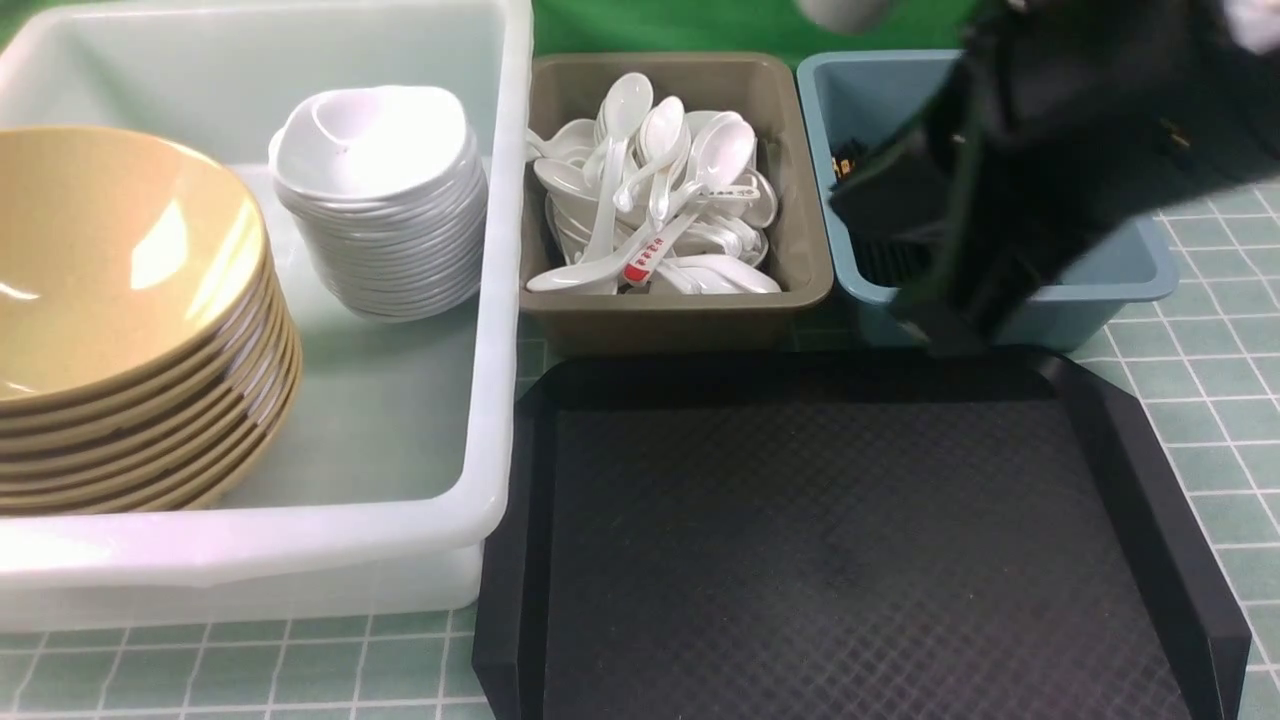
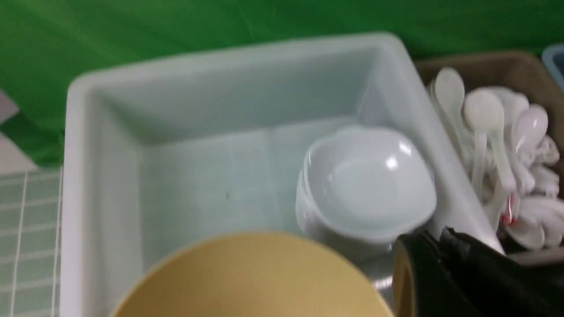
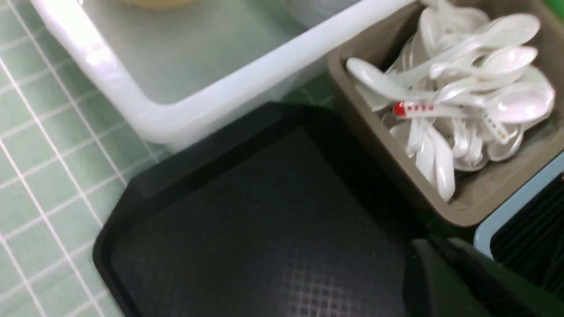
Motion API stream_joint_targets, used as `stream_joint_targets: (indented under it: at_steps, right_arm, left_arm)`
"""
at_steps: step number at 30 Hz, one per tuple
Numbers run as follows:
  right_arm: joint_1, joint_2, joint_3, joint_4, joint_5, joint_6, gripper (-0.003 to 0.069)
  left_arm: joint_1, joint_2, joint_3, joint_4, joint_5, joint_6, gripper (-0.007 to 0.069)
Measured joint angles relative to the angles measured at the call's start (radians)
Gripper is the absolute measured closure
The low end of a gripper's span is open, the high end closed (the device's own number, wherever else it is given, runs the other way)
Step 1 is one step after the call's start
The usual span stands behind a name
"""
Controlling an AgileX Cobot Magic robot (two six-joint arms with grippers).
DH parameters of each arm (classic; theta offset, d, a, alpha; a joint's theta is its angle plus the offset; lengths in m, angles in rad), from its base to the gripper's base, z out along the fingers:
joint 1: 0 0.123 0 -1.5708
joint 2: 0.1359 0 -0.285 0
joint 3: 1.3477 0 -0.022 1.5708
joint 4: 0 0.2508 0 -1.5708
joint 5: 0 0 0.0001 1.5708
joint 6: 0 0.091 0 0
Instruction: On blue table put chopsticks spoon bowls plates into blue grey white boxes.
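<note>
Tan bowls (image 1: pixel 120 300), one stack, and plates (image 1: pixel 380 200), one stack, share one white box (image 1: pixel 503 300); left gripper closed, gripping nothing visible; right gripper nearly closed, probably gripping something.

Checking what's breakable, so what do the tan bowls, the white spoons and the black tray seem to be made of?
Tan bowls: probably melamine or glazed ceramic, glossy, with sharp light glints.
White spoons: likewise glossy, ceramic or melamine; can't tell which.
Black tray: matte moulded plastic, judging by its diamond-textured surface.
</note>
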Motion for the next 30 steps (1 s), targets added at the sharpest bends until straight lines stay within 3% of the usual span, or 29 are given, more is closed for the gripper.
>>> stream_joint_targets:
  at_steps: [1,4,10,16,22,30]
  right_arm:
    - [0.0,-0.049,0.07,0.012,-0.084,0.005,0.0611]
    - [0.0,-0.098,0.13,0.037,-0.18,0.006,0.0611]
    - [0.003,-0.296,0.384,0.104,-0.499,0.006,0.0611]
    - [0.026,-0.48,0.61,0.118,-0.69,0.007,0.0611]
    - [0.03,-0.623,0.741,0.122,-0.753,0.007,0.0611]
    - [0.03,-0.642,0.763,0.122,-0.723,0.008,0.0611]
  left_arm:
    - [0.0,-0.103,0.176,0.013,-0.013,0.0,0.0629]
    - [0.0,-0.234,0.372,0.016,-0.076,-0.001,0.0631]
    - [0.0,-0.675,0.896,0.016,-0.38,-0.001,0.0632]
    - [0.0,-1.05,1.205,0.016,-0.553,-0.001,0.0632]
    - [0.0,-1.301,1.337,0.019,-0.537,0.0,0.0632]
    - [0.0,-1.315,1.351,0.02,-0.528,0.0,0.0632]
